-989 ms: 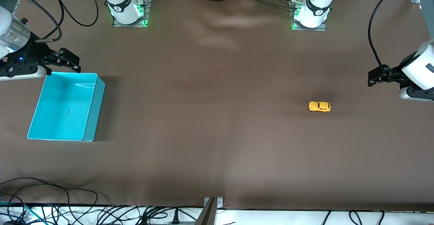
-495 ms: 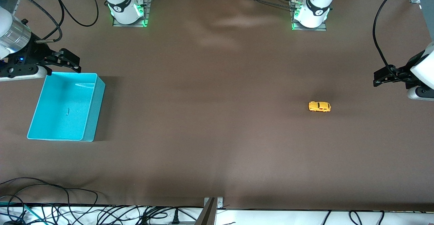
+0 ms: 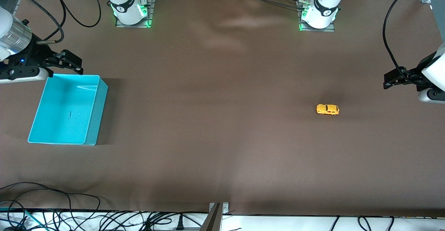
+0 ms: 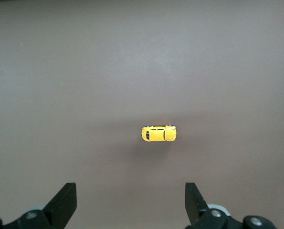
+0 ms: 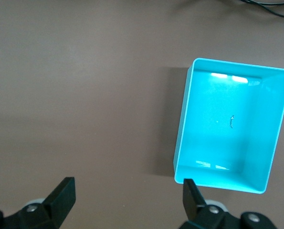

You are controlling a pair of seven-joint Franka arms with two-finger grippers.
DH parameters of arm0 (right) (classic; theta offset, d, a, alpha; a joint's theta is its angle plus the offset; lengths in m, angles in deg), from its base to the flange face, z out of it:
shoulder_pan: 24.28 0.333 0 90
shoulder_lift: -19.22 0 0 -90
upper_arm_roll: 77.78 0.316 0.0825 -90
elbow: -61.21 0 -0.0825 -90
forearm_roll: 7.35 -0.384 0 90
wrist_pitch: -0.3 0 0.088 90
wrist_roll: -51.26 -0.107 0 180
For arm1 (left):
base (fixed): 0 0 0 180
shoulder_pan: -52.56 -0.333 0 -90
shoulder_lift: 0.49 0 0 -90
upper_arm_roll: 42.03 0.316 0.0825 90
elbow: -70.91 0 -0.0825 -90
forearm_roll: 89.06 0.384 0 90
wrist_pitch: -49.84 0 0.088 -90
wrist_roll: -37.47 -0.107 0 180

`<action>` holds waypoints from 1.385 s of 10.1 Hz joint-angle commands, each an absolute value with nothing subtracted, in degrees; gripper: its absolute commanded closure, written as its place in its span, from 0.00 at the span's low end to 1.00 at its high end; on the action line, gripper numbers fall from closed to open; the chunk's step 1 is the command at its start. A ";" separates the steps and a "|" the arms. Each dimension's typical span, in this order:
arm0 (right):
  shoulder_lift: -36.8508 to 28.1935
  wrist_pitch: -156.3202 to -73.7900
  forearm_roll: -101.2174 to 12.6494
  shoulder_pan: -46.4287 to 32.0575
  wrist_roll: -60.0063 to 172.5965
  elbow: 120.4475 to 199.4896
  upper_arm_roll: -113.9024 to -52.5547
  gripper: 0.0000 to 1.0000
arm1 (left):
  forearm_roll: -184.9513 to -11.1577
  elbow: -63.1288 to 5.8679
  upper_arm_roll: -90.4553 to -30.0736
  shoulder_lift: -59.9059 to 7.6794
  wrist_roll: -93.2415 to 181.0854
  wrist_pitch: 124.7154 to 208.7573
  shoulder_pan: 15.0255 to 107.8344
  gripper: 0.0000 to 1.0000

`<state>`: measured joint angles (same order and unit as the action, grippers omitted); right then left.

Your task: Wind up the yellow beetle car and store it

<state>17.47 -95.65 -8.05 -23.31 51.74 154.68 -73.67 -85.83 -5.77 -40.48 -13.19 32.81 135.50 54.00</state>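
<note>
With the yellow beetle car (image 3: pixel 327 109) unmoved on the brown table (image 3: pixel 222 137), well apart from the turquoise bin (image 3: pixel 92 119), the empty, wide-open left gripper (image 3: pixel 388 79) had drawn back slightly while the open right gripper (image 3: pixel 71 63) waited beside the bin, so winding had not begun.

High front camera faces both arms; wrist cameras look down at tabletop (image 3: pixel 222 137)

I see the yellow beetle car (image 3: pixel 327 109) in yellow-orange, with dark windows and a small red mark on its side. The bin (image 3: pixel 91 119) is plain turquoise, with bright reflections inside. The table (image 3: pixel 222 147) has one even brown cover. My left gripper (image 3: pixel 393 78) and right gripper (image 3: pixel 71 63) are black, the arms white.
</note>
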 commanded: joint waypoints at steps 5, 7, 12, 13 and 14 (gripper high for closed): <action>17.20 -94.44 -7.44 -23.32 51.79 153.76 -73.56 0.00 | -93.27 -8.55 -40.44 -12.18 31.85 136.58 50.80 0.00; 17.20 -94.44 -7.44 -23.32 51.79 153.76 -73.56 0.00 | -93.19 -8.72 -40.44 -12.27 31.85 136.59 50.71 0.00; 17.20 -94.44 -7.44 -23.32 51.79 153.85 -73.65 0.00 | -93.10 -8.55 -40.36 -12.88 32.02 137.64 49.66 0.00; 17.20 -94.44 -7.44 -23.32 51.79 153.85 -73.65 0.00 | -92.84 -8.29 -40.36 -12.97 32.02 137.64 49.66 0.00; 17.20 -94.44 -7.44 -23.32 51.79 153.85 -73.56 0.00 | -93.02 -8.20 -40.36 -13.06 32.02 137.81 49.57 0.00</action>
<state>17.39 -95.39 -8.04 -23.30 51.74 154.68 -73.67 -92.01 -7.60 -40.38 -13.47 32.68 136.89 49.87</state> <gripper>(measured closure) 0.000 0.000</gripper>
